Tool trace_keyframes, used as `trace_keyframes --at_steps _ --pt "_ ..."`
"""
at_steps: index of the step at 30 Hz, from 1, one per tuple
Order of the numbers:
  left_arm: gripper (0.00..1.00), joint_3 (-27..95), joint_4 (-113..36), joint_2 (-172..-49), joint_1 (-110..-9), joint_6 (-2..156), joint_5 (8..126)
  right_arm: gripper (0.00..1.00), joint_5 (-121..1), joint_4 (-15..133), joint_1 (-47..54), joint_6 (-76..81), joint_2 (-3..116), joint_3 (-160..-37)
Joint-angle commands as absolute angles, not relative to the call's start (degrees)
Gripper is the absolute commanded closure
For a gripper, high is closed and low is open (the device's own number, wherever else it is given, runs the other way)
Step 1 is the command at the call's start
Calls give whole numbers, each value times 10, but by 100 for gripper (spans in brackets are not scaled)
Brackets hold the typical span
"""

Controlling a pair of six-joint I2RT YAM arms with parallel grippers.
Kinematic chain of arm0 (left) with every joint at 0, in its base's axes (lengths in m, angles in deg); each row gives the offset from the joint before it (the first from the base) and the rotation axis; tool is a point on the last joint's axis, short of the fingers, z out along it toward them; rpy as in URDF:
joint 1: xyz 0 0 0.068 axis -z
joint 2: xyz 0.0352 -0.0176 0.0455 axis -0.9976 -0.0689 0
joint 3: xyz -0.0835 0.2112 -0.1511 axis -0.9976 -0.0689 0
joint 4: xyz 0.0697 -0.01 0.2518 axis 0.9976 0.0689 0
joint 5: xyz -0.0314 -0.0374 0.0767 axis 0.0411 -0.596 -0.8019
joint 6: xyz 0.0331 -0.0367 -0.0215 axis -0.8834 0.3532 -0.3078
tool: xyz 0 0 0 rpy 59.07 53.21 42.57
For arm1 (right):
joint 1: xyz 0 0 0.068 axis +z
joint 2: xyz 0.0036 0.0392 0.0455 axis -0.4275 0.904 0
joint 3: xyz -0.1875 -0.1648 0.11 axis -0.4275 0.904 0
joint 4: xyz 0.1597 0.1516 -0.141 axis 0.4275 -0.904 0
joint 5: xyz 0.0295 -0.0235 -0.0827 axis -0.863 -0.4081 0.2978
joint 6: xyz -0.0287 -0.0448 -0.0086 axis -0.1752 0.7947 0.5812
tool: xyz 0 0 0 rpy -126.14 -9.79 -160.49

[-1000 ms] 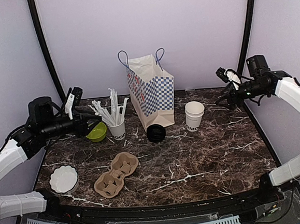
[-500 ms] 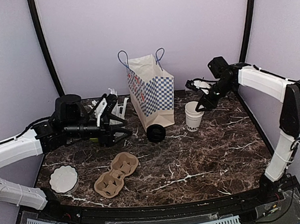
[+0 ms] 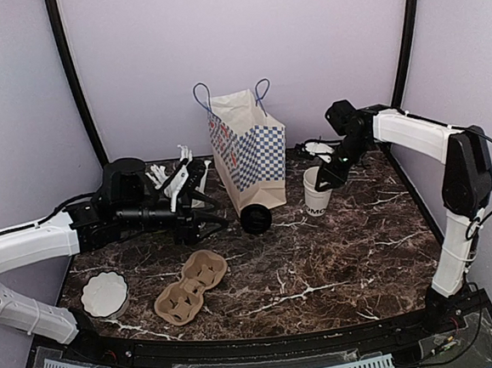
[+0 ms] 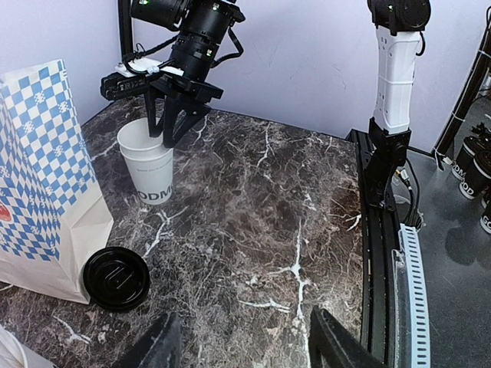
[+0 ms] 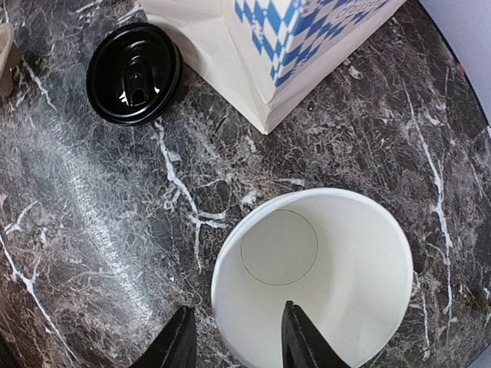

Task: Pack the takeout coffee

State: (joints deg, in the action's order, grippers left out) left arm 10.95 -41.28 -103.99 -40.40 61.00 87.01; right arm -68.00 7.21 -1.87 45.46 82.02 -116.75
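Observation:
A stack of two white paper cups (image 3: 317, 194) with black lettering stands open, without a lid, right of the bag; it also shows in the left wrist view (image 4: 147, 161) and the right wrist view (image 5: 314, 268). A round black lid (image 3: 256, 219) lies flat on the table by the bag's front corner (image 4: 116, 277) (image 5: 134, 73). My right gripper (image 3: 325, 176) (image 5: 239, 341) is open and straddles the top cup's near rim, one finger inside and one outside (image 4: 170, 126). My left gripper (image 3: 206, 213) (image 4: 249, 345) is open and empty, well above the table left of the lid.
A blue-checked paper bag (image 3: 248, 150) stands upright at the back centre. A brown pulp carrier (image 3: 190, 286) and a white fluted bowl (image 3: 104, 295) lie at the front left. White straws (image 3: 180, 159) stick up behind my left arm.
My left arm swung from the far left toward the centre, its gripper now near the lid. My right arm came in from the far right and lowered its fingers onto the top cup's rim.

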Motion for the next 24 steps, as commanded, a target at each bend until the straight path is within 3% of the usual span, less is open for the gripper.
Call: trace_keyframes --at_steps 1,14,24 --pt "42 112 -430 -1041 -401 599 866 66 -674 58 -8 459 828 -1179" --pt "42 125 -440 -1064 -401 619 864 100 -641 56 -6 454 829 -1183" --pt "43 138 -502 -1106 -393 671 829 100 -604 73 -7 448 807 -1195"
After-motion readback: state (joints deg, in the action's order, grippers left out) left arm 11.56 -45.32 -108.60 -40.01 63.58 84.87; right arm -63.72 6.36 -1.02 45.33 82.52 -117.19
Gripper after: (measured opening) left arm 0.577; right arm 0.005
